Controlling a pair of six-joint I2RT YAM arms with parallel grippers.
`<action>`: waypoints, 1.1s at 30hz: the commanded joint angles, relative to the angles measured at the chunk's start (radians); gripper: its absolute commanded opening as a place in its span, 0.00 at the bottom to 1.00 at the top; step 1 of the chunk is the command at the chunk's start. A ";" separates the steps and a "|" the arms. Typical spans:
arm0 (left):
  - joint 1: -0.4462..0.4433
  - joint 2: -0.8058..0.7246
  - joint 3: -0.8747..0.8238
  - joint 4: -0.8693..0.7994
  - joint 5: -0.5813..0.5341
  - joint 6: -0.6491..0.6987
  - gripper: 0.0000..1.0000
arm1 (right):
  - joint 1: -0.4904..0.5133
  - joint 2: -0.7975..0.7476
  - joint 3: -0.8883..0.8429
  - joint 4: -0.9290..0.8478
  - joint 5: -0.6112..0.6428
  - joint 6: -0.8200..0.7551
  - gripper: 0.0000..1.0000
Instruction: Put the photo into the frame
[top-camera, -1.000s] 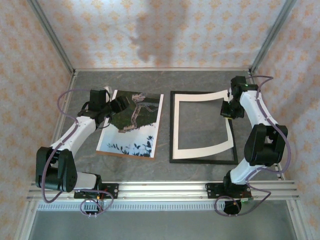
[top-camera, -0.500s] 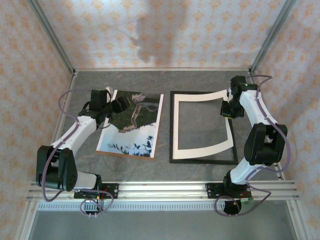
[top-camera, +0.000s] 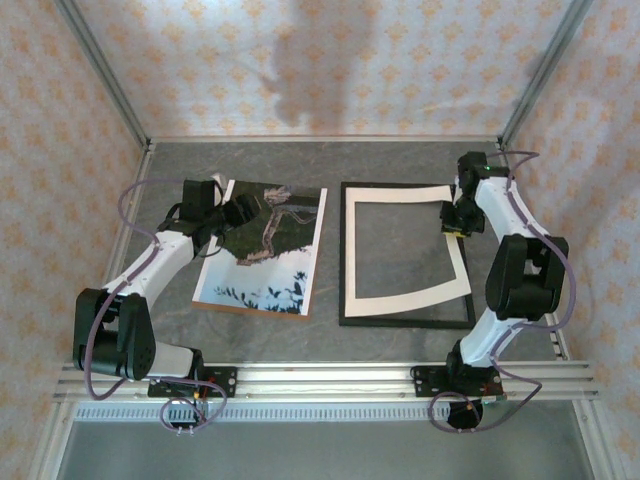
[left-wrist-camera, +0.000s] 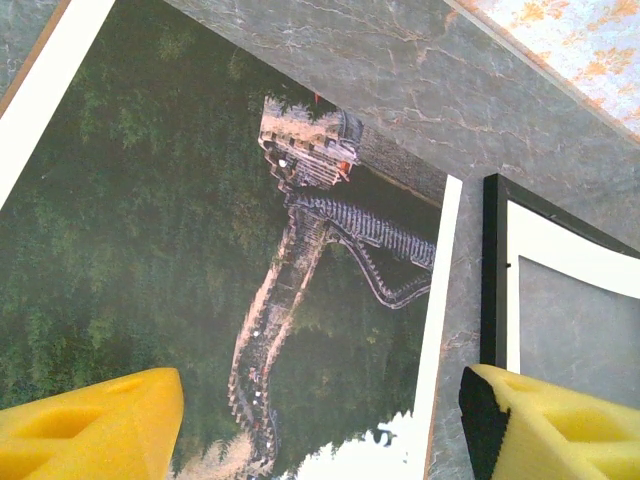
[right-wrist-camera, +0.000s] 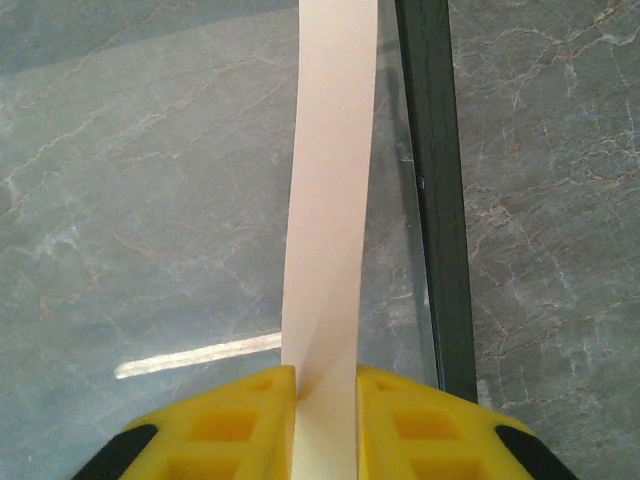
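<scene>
Your left gripper (left-wrist-camera: 320, 425) open, right gripper (right-wrist-camera: 325, 385) pinch unclear, the mat (top-camera: 410, 297) risked landing crooked in the frame (top-camera: 400, 319).

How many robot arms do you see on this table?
2. The left arm reaches over the photo at left; the right arm stands beside the frame, its tool gripping the white mat.

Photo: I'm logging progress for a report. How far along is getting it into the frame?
Done: the frame lies flat on the table. In hand: an edge of the white mat sits between the fingers of the right claw; the open left claw hovers over the photo. Left: the photo, lying beside the frame, is not yet inside.
</scene>
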 joint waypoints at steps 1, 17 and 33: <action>-0.011 0.004 0.028 0.009 0.006 0.021 0.74 | -0.004 0.019 -0.008 0.033 0.023 0.031 0.23; -0.011 -0.003 0.030 -0.010 -0.007 0.039 0.74 | -0.006 0.106 -0.044 0.088 0.102 0.087 0.40; -0.011 -0.004 0.026 -0.019 -0.022 0.048 0.74 | -0.006 0.110 -0.041 0.084 0.144 0.111 0.60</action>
